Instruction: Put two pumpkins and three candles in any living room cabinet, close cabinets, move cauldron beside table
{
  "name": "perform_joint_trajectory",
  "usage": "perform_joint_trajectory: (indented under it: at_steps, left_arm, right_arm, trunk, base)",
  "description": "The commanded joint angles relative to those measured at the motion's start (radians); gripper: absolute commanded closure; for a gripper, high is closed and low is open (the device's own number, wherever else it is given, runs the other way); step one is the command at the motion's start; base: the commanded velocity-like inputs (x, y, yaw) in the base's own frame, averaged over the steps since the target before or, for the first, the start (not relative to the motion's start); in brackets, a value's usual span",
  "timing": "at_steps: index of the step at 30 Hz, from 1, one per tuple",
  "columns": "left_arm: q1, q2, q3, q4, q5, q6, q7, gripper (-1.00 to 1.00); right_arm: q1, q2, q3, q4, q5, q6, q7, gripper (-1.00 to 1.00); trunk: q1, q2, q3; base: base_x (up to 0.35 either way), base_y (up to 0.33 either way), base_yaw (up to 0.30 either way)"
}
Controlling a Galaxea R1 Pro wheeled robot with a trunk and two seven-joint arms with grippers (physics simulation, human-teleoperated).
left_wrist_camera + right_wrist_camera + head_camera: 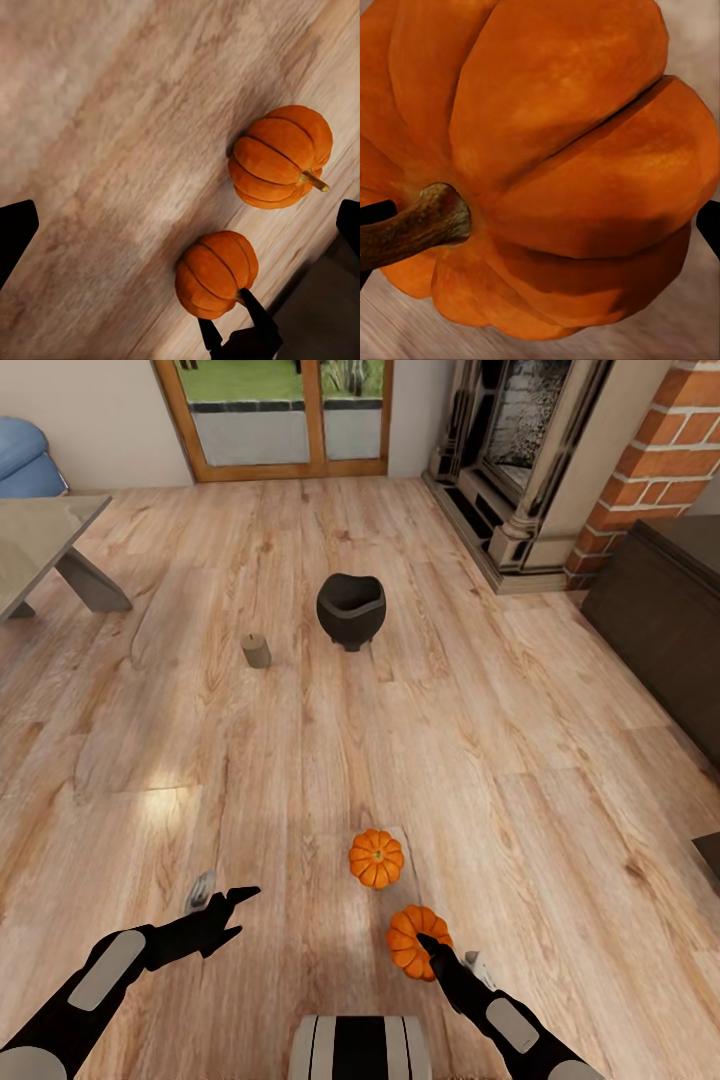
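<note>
Pumpkins first: the near pumpkin (412, 942) sits on the wooden floor (300, 760) right at my right hand (432, 945), and the far pumpkin (376, 858) lies just beyond it, close but apart. In the right wrist view the near pumpkin (540, 165) looms huge, stem (412, 229) out to one side, with the dark tips of my fingers (709, 225) at opposite edges of the picture. So the right hand is spread wide around it, nothing gripped yet.

My left hand (222, 905) hovers over bare floor, well apart from both pumpkins, fingers wide and empty. Its wrist view looks down on both pumpkins, the right hand poking at the nearer one (217, 274).

The cauldron (351, 610) stands upright further out, a candle (256, 650) near it, the glass-topped counter (40, 540) off to the left, and the dark cabinet (660, 610) along the right beside the fireplace (520, 470).

The risks, as I judge them: this thing is round and ribbed. If I close off-centre, it squirts out and rolls, maybe into its neighbour. The stem points sideways, so a finger could land on it and twist the pumpkin. I can't tell how deep the fingers reach around the body; too shallow and it slips on the lift. The cabinet shows no open drawer from here either.
</note>
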Motion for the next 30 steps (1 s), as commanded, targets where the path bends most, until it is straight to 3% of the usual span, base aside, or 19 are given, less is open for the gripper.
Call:
perform_joint_trajectory:
  at_steps: [1,16,17,30]
  left_arm:
    - [0.0,0.001,-0.002,0.001,-0.001,0.001,-0.004,-1.0]
    - [0.0,0.0,-0.002,0.0,0.0,0.001,-0.004,-1.0]
    - [0.0,0.0,-0.002,0.0,0.0,0.001,-0.004,-1.0]
    - [0.0,0.001,-0.002,0.001,0.001,0.001,-0.004,-1.0]
  right_arm:
    - [0.0,-0.001,0.006,0.003,0.002,0.0,-0.012,-1.0]
    - [0.0,0.0,0.006,0.003,0.002,0.0,-0.012,-1.0]
    - [0.0,0.0,0.006,0.003,0.002,0.0,-0.012,1.0]
    - [0.0,-0.001,0.006,-0.005,0.0,0.0,-0.012,1.0]
  trunk:
    - [0.0,0.0,-0.001]
    - [0.0,0.0,-0.001]
    - [0.0,0.0,-0.001]
    - [0.0,0.0,-0.001]
  base:
    - [0.0,0.0,0.0]
    - [0.0,0.0,0.0]
    - [0.0,0.0,0.0]
    - [0.0,0.0,0.0]
